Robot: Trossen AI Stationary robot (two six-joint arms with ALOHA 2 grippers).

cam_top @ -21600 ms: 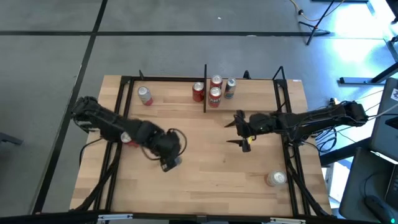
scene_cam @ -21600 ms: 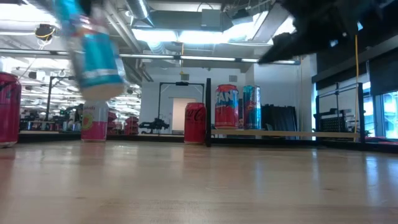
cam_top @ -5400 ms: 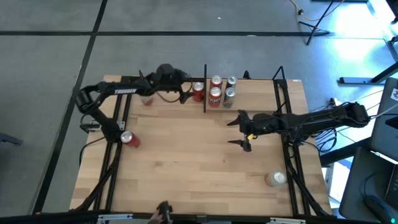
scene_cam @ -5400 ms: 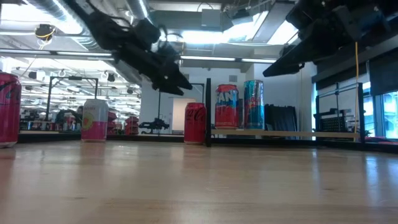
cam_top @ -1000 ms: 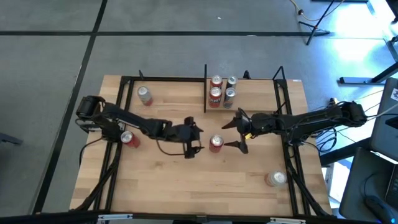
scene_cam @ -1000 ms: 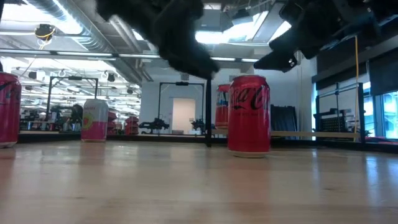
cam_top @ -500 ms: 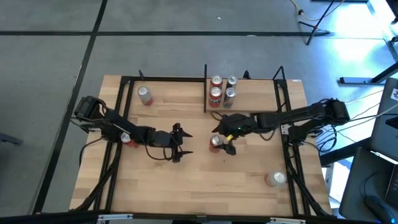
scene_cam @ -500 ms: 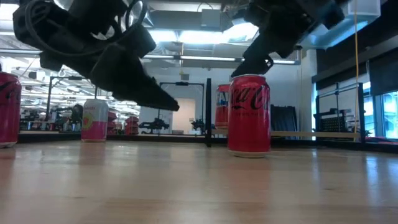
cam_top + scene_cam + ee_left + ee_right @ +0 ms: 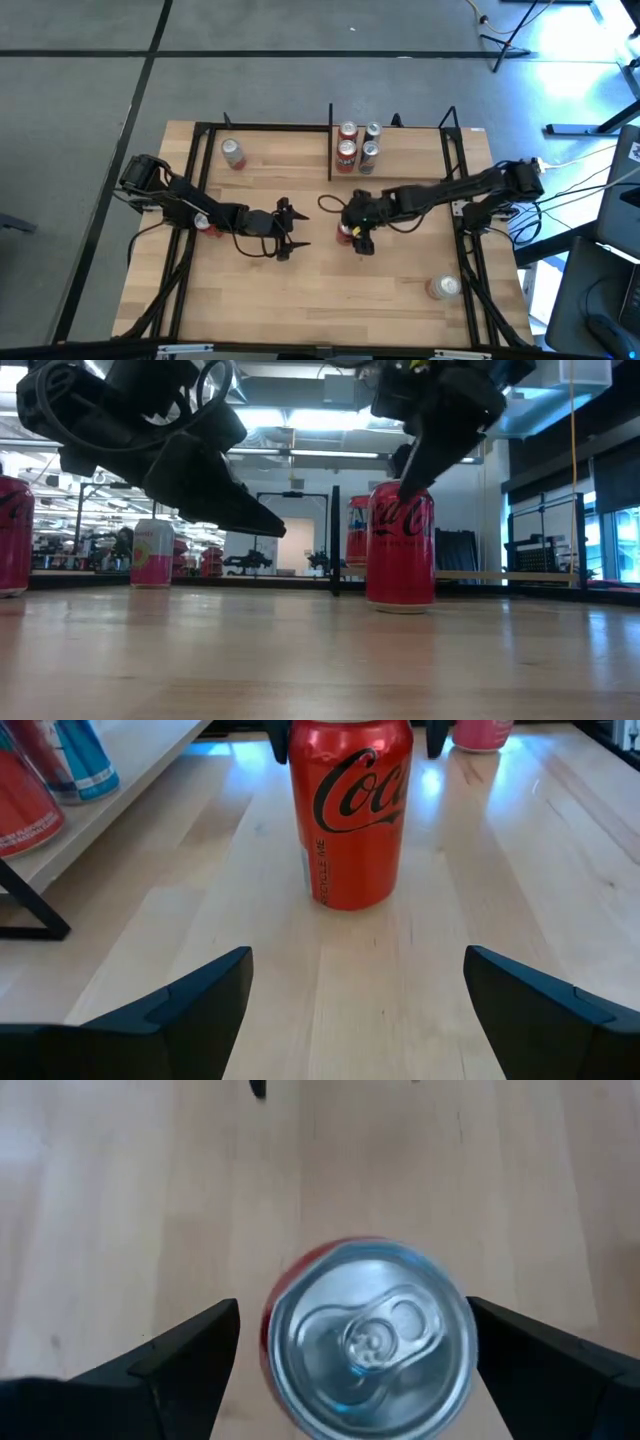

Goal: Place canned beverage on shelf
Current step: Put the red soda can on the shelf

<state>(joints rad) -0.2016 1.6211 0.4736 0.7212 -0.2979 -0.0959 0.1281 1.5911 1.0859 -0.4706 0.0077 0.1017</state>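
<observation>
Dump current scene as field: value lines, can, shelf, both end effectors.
target can: red cola can, upright on the tabletop, off the shelf
shelf: holds four cans
right end effector: open, above the red cola can, fingers either side
left end effector: open, apart from the red cola can, facing it
other cans: pink can, far-left of the tabletop

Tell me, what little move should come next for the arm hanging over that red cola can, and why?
Probably lowering straight down. The right gripper hangs above the red cola can, its fingers open on either side of the lid and touching nothing. The can stands upright on the table, off the shelf, and the left gripper sits apart, open.
</observation>
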